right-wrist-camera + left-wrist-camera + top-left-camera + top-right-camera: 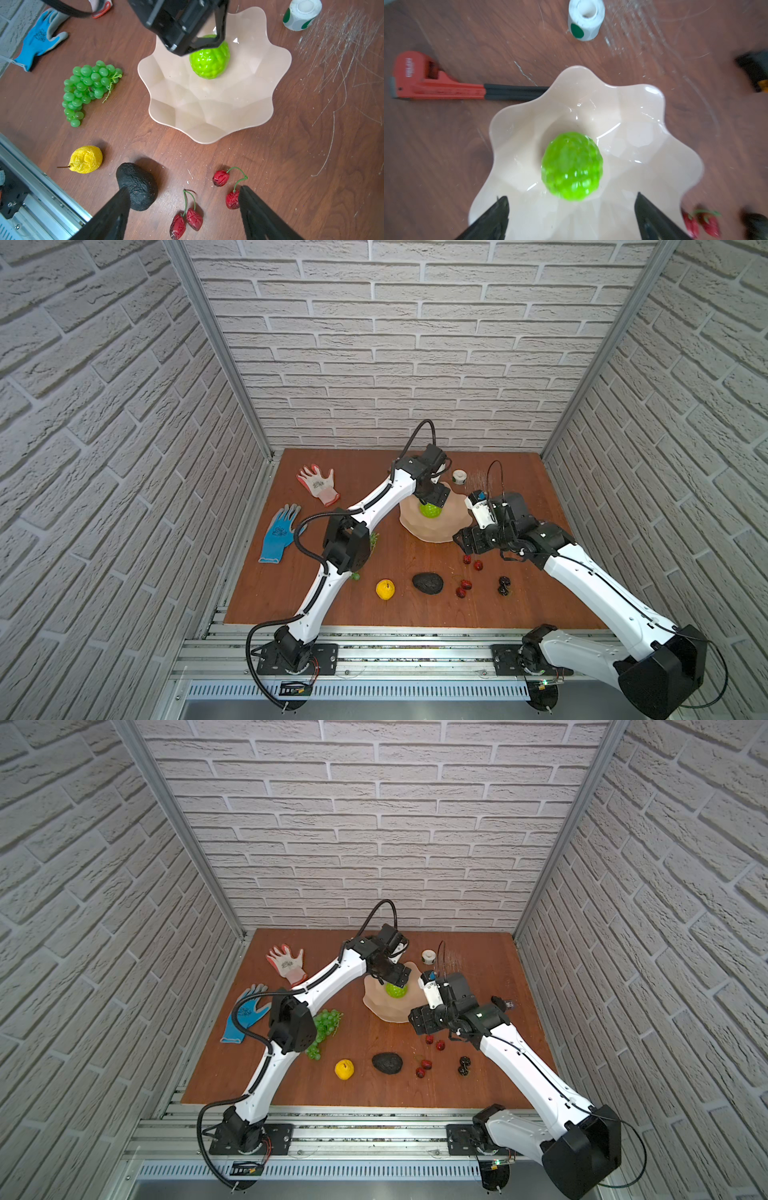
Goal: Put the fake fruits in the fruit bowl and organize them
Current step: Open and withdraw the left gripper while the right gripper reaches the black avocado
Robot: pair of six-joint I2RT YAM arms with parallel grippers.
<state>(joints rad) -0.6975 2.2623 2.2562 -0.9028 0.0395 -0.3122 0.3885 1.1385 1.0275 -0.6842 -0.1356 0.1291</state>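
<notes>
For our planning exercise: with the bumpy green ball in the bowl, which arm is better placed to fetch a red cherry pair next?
Probably right: the right gripper hangs open close to a red cherry pair; the left gripper, open, is over the fruit bowl, farther away.

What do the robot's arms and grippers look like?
The left arm and right arm are white tubes with chunky black joints. A ribbed black cable loops beside the left one. The left gripper and right gripper each have two pointed black fingers.
</notes>
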